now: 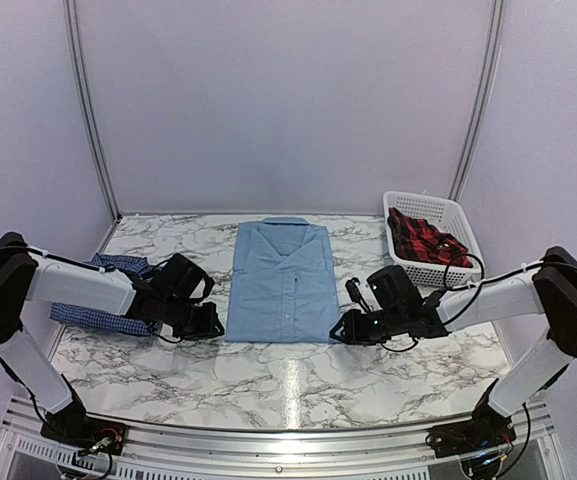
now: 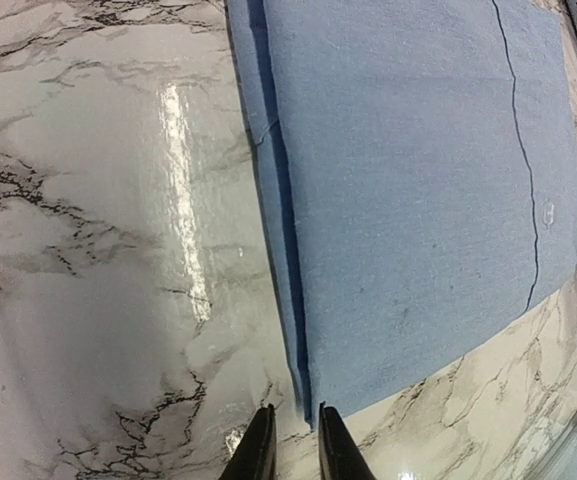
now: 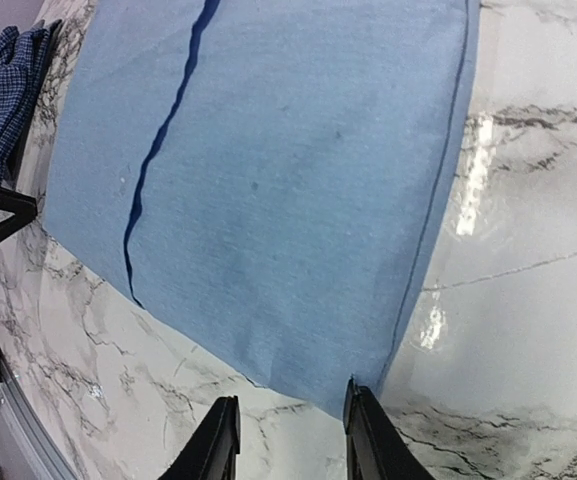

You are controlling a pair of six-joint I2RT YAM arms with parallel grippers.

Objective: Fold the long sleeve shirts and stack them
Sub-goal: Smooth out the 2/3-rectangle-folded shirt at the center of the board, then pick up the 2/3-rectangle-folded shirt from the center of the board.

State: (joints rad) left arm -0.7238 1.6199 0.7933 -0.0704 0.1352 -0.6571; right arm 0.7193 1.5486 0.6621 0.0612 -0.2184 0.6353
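Note:
The light blue shirt [image 1: 283, 280] lies flat and buttoned in the middle of the table, collar at the far end and sleeves tucked under. My left gripper [image 1: 211, 325] is low at its near-left corner. In the left wrist view that gripper [image 2: 294, 407] is open by a narrow gap, and the shirt's corner [image 2: 313, 405] lies just at its tips. My right gripper [image 1: 341, 330] is at the near-right corner. In its own view it [image 3: 291, 393] is partly open, one fingertip at the shirt's hem [image 3: 368, 375]. The dark blue checked shirt [image 1: 108, 300] lies crumpled at the left, under my left arm.
A white basket [image 1: 423, 197] at the back right holds a red and black checked cloth [image 1: 423, 240]. The table is white marble [image 1: 288, 385]. White walls close the back and sides.

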